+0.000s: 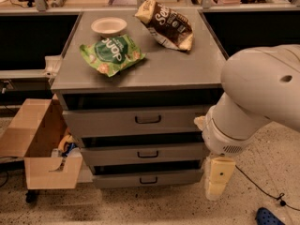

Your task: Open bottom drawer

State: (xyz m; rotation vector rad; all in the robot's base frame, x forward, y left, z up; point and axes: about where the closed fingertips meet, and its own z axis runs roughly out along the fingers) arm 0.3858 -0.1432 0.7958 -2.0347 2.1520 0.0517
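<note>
Arm (262, 88): the bulky white links come in from the right of the cabinet (140, 78) and bend down past its right front corner. They cover the right ends of the top drawer (136, 122) and middle drawer (145, 153).

Gripper (218, 176): a pale yellow unit hanging below the white wrist. It is just off the cabinet's right front corner, level with the bottom drawer (140, 178), and points toward the floor. Whether it is open or closed cannot be told. No contact with the cabinet is visible, and it holds nothing that can be seen.

Bottom drawer: the lowest of the cabinet's three fronts. Its small dark handle (148, 180) is at centre, well to the left of the gripper. None of its inside shows, only a dark gap above the front.

Cabinet top: a white bowl (108, 26) stands at the rear left. A green bag (111, 54) lies in front of the bowl, and a brown bag (165, 25) lies at the rear right.

Surroundings: an open cardboard box (40, 144) stands on the floor against the cabinet's left side, with small items inside. A dark cable (262, 186) runs over the floor to the right of the cabinet, behind the arm. A blue object (269, 216) lies near the cable, at the frame's lower edge.
</note>
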